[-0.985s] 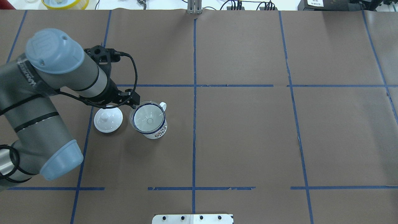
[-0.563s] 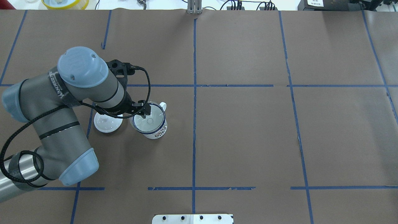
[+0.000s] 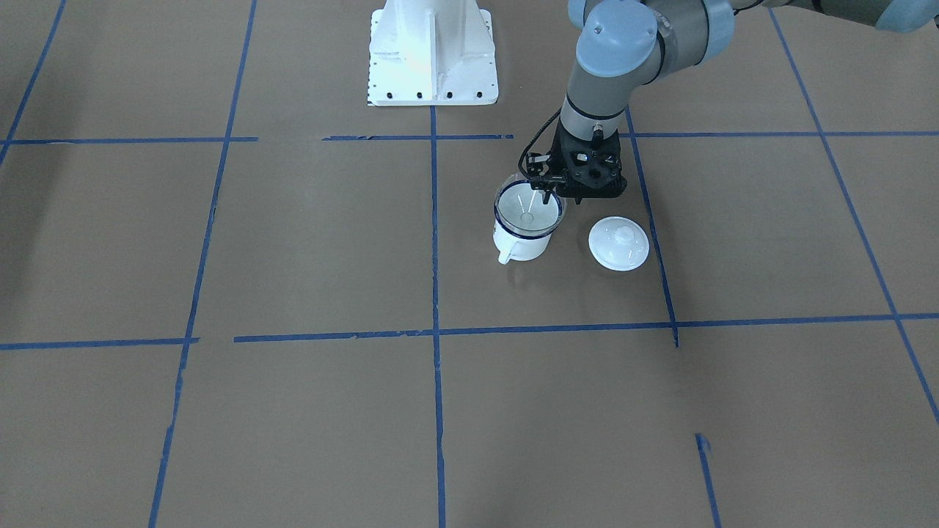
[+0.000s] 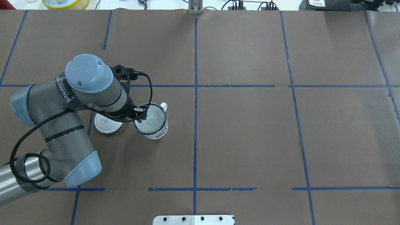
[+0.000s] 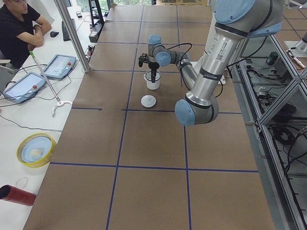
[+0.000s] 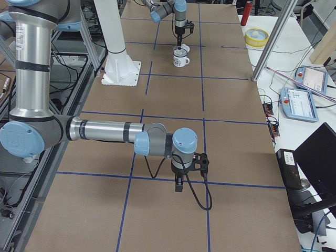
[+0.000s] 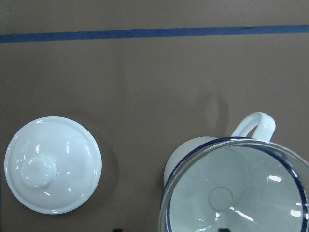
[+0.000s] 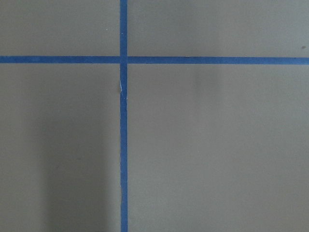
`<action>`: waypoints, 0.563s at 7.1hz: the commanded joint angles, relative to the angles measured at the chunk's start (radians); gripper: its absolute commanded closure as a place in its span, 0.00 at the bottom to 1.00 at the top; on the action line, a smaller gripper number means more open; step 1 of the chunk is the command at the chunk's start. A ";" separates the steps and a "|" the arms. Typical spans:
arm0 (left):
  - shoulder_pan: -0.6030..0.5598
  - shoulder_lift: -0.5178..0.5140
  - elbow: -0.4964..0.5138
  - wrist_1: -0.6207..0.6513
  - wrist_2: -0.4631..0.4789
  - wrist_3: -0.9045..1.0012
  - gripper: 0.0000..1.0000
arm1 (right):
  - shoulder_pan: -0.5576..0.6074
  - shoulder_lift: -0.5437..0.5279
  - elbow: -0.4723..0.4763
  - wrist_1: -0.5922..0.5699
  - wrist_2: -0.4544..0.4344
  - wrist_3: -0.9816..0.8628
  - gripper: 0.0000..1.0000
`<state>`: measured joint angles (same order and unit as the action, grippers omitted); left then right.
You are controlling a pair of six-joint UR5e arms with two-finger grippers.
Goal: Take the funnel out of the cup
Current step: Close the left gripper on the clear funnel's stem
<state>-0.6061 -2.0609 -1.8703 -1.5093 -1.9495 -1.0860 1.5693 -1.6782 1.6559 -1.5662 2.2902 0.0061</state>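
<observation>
The clear funnel (image 4: 150,120) sits in the white enamel cup (image 4: 160,132) with the dark blue rim, its handle pointing away from the robot. Both also show in the front view, funnel (image 3: 528,213) in cup (image 3: 518,249), and in the left wrist view, funnel (image 7: 231,193) and cup handle (image 7: 253,126). My left gripper (image 4: 142,114) is open and points down at the rim on the side nearest the lid, with one finger inside the funnel bowl and one outside. My right gripper (image 6: 178,186) hangs over bare table far from the cup; I cannot tell whether it is open or shut.
A round white domed lid (image 4: 106,125) with a knob lies on the table just beside the cup, partly under my left wrist. The white robot base (image 3: 433,51) stands behind the cup. A yellow bowl (image 4: 65,3) sits beyond the table's far edge.
My left arm has swung from over the lid toward the cup. The gripper now stands at the funnel's rim. Cup, funnel and lid have not moved.
</observation>
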 commanded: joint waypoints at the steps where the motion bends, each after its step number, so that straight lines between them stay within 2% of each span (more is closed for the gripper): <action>1: 0.000 0.001 0.008 -0.019 0.000 0.002 0.68 | 0.000 0.000 0.001 0.000 0.000 0.000 0.00; 4: -0.001 -0.001 -0.001 -0.019 -0.005 0.001 0.76 | 0.000 0.000 0.001 0.000 0.000 0.000 0.00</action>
<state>-0.6068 -2.0614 -1.8699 -1.5276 -1.9534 -1.0845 1.5693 -1.6782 1.6562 -1.5662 2.2902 0.0061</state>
